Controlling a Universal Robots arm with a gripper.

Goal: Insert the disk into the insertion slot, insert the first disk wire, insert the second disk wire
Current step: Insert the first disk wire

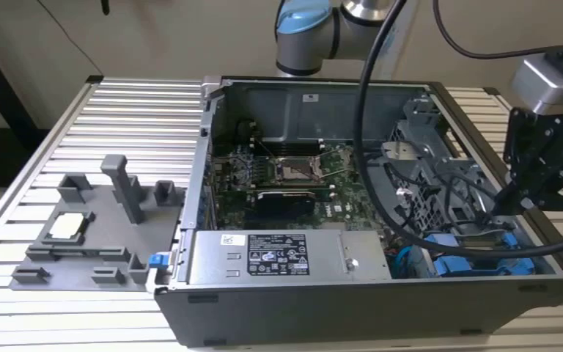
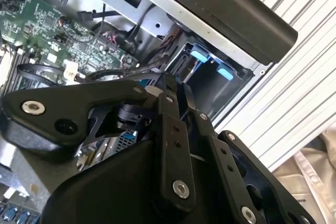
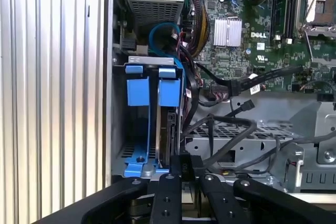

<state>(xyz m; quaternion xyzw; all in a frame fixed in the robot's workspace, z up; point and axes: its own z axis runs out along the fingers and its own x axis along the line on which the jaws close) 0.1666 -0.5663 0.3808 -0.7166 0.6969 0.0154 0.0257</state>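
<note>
From the exterior view's left: one grey parts fixture (image 1: 96, 220) sits on the slatted tabletop (image 1: 115, 103), then one open computer case (image 1: 360, 308), with my claw (image 1: 501, 209) reaching into its right-hand corner. In the first wrist view, one disk (image 3: 168, 129) stands on edge inside the insertion slot (image 3: 137, 135), two blue tabs (image 3: 134, 90) at the end away from me. My claw is closed at the disk's near end; whether it touches, I cannot tell.

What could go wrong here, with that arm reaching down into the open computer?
1. Loose black cables run right beside the gripper and the disk; they might snag.
2. The disk stands on edge in the narrow insertion slot; if tilted, it might jam.
3. In the exterior view, the arm's own thick cable hangs across the case and could catch.
</note>
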